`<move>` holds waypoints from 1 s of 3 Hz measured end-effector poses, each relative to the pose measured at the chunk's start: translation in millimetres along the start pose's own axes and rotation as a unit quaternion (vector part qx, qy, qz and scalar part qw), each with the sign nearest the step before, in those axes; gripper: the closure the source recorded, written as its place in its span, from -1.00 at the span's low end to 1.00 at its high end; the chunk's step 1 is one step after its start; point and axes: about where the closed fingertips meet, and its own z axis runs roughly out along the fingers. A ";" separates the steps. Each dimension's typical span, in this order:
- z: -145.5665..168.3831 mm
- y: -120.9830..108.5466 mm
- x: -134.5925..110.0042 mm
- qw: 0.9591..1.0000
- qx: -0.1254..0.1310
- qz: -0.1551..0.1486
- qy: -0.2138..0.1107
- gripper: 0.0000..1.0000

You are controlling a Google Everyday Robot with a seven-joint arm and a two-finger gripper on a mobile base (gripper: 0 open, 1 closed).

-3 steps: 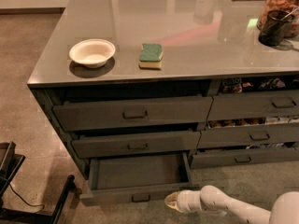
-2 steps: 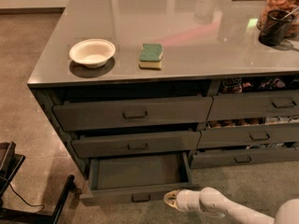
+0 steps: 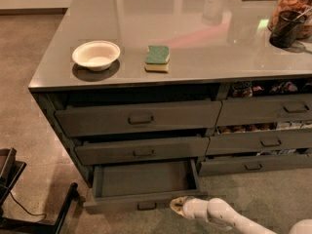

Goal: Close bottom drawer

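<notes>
- Gripper (image 3: 176,205) low in the view, pale tip at the right end of the bottom drawer's (image 3: 144,180) front panel; touching it or just short of it, cannot tell which.
- Gripper shut: only one small pale tip showing.
- White arm (image 3: 219,213) trailing right and down from that tip, cut off by the lower edge of the view.
- Bottom drawer pulled well out, lying up and to the left of the tip, bare grey inside in plain sight.
- Small dark handle (image 3: 146,205) just left of the tip on the front panel, seen from above and in full.
- Middle drawer (image 3: 141,150) and top drawer (image 3: 140,117) higher up and left of the tip, each a little out, with dark gaps above them hiding what lies inside.
- Narrower drawers (image 3: 263,143) up and right of the tip, ajar; bits of their contents peeking out, too small to name; right ends cut off.
- On the countertop (image 3: 204,38), far above the tip: white bowl (image 3: 96,55) and green-and-yellow sponge (image 3: 157,58), well apart from each other.
- At the top right corner, a jar (image 3: 292,4) cut off by the edge, a dark cup (image 3: 285,29) in front of it.
- Far left of the tip, a black frame (image 3: 29,218) with a cable on the floor, cut off.
</notes>
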 end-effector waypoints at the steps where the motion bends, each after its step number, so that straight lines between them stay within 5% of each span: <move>1: 9.5 -11.6 5.7 1.000 0.016 -0.003 -0.006 1.00; 3: 33.9 -49.2 17.3 0.999 0.032 0.001 -0.013 1.00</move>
